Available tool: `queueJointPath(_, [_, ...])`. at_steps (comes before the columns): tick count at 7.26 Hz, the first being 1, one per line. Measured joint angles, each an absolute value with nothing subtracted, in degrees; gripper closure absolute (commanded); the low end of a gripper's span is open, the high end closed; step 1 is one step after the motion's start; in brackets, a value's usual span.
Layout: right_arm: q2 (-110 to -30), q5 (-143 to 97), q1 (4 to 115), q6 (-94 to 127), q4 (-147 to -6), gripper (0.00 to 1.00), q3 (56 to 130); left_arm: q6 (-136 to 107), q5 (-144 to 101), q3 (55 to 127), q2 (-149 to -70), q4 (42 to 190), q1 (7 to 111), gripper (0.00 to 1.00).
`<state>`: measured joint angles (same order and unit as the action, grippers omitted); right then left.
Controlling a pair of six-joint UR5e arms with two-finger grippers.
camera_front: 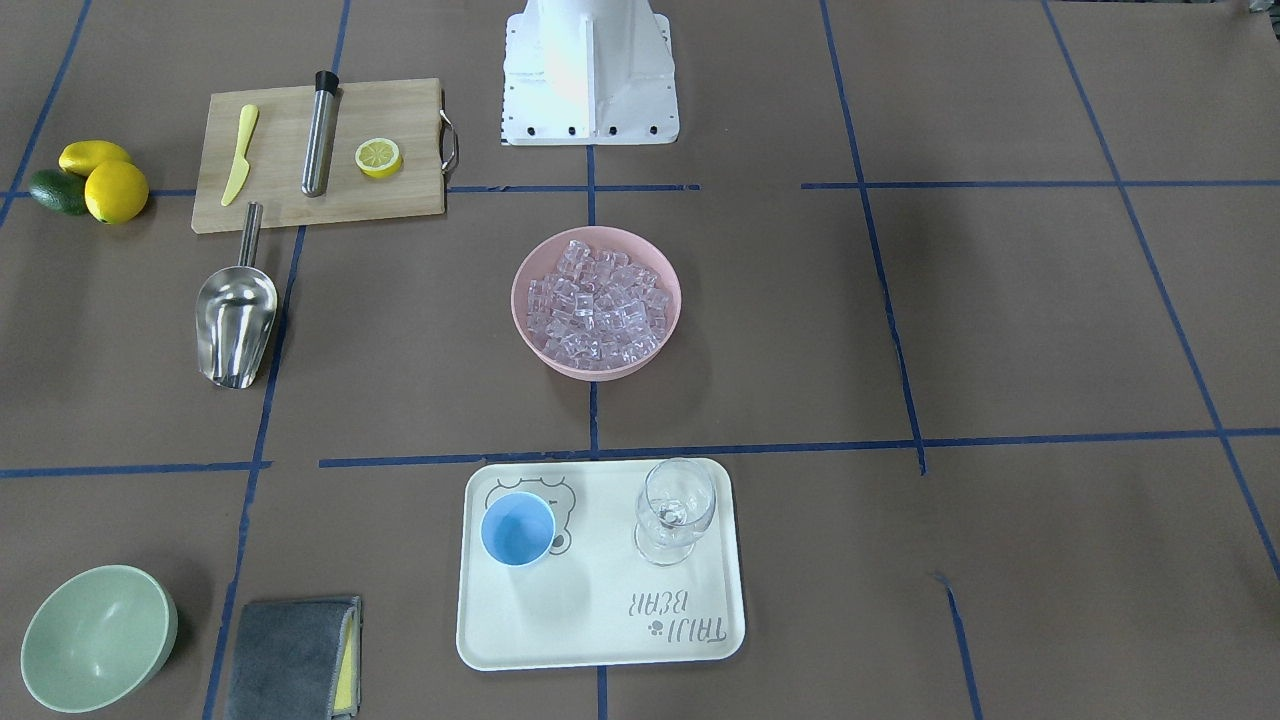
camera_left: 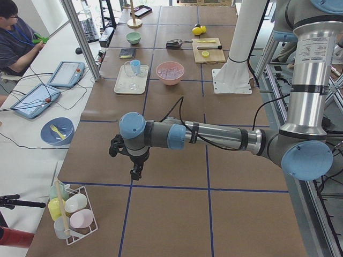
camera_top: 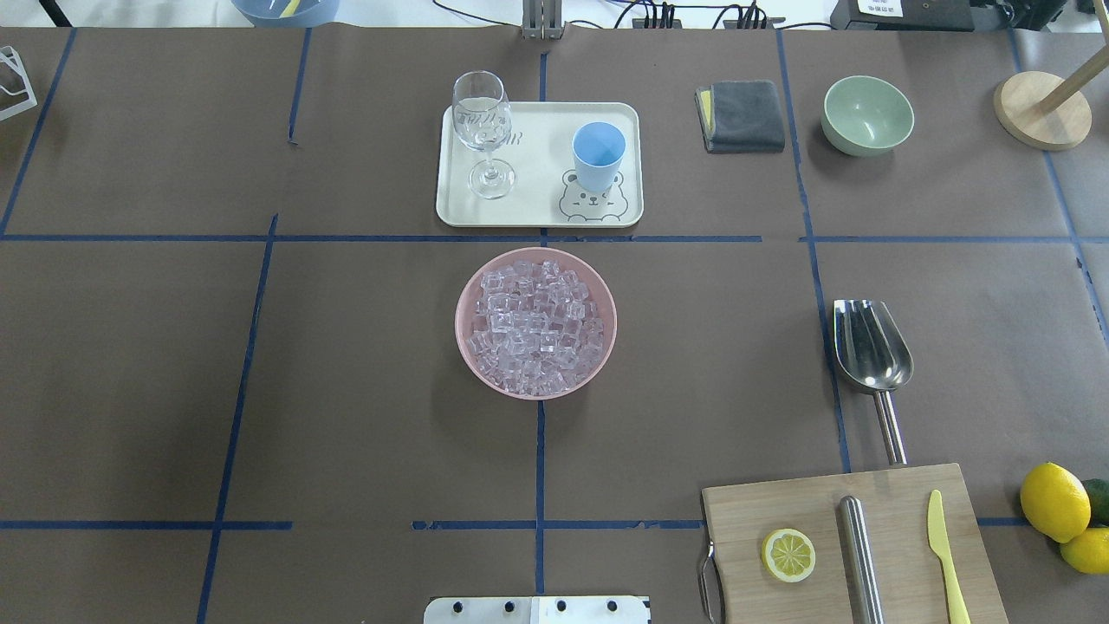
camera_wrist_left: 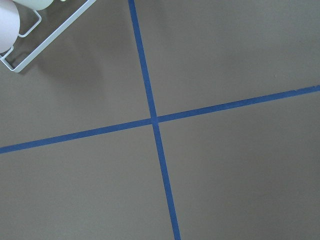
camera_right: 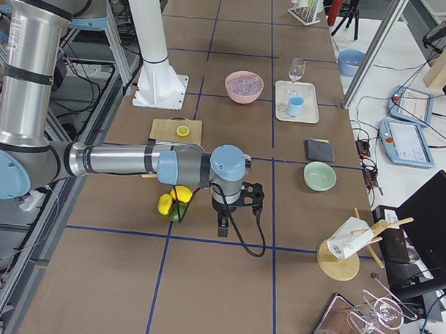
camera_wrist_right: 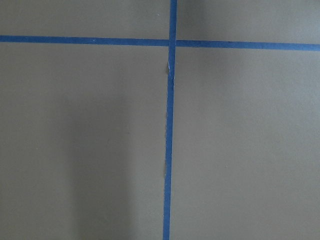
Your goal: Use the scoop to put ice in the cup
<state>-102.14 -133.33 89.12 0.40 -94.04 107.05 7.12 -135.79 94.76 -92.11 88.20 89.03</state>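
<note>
The brown-papered table, gridded with blue tape, carries everything. The left arm reaches out low over the table's left end and the right arm over its right end, both well apart from the task's things. A wooden cutting board lies at the near right edge, with a steel cylinder, a half lemon and a yellow knife on it. A cream tray sits at the far middle. Between the tray and the robot's base stands a pink bowl, heaped with the ice. The scoop lies on the table to the robot's right of that bowl, trough up and pointing away from the robot. Its handle tip seems to rest just on the board's far edge, though the contact is hard to make out. The cup stands upright on the tray's right half, with a clear stemmed glass on the left half. The left gripper and the right gripper both point down above bare paper. They show only in the side views, so I cannot tell how far either is parted, and nothing shows in their grasp.
</note>
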Motion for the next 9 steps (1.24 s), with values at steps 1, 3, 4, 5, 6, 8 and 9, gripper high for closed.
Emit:
queueJointPath(1, [-102.1,-133.3,89.1,0.4,-94.0,0.0,107.1,7.2,-135.8,94.8,-92.3,88.2,89.0,0.0])
queueJointPath(3, [-102.1,-133.2,88.8,0.3,-94.0,0.0,107.1,7.2,-135.8,94.6,-92.8,88.2,89.0,0.0])
queueJointPath(4, [-101.7,-133.2,88.7,0.1,-94.0,0.0,107.2,7.2,-135.8,94.6,-92.9,88.1,89.0,0.0])
queueJointPath(5, [-101.1,-133.2,88.6,0.0,-94.0,0.0,107.2,7.2,-135.8,94.7,-93.0,88.1,89.0,0.0])
queueJointPath(6, [-100.6,-133.2,88.6,-0.1,-94.0,0.0,107.1,7.1,-135.8,94.8,-93.1,88.2,89.0,0.0])
queueJointPath(8, [-100.1,-133.3,88.6,0.0,-94.0,0.0,107.3,6.8,-135.9,95.5,-93.4,88.3,88.9,0.0])
queueJointPath(9, [-99.6,-133.4,88.6,0.2,-94.0,0.0,107.5,6.7,-136.0,95.7,-94.3,88.3,88.9,0.0])
